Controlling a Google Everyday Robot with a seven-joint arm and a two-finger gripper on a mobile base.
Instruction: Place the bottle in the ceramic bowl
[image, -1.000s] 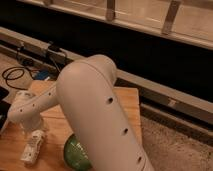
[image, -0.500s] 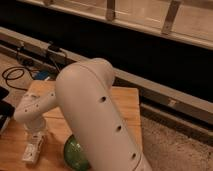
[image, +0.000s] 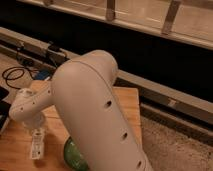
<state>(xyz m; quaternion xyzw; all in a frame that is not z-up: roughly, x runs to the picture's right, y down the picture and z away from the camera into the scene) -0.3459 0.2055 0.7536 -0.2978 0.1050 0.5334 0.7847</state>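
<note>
White arm (image: 95, 115) is bent over the wooden table (image: 127, 107), with the forearm filling the foreground and the wrist turned down at left. Gripper (image: 38, 134) is pointed downward, fingers drawn together on the upper end of the bottle (image: 35, 149), which is laid on the table directly beneath. Ceramic bowl (image: 74, 155) is seen near the bottle's right, partly hidden by the arm. Black cables (image: 12, 75) are seen beyond the table, far left.

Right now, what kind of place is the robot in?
Probably an indoor lab or workshop: a wooden table, cables on the floor, a long dark wall with glass panels above. The pincer is above the table, shut on the bottle beside the green bowl.
</note>
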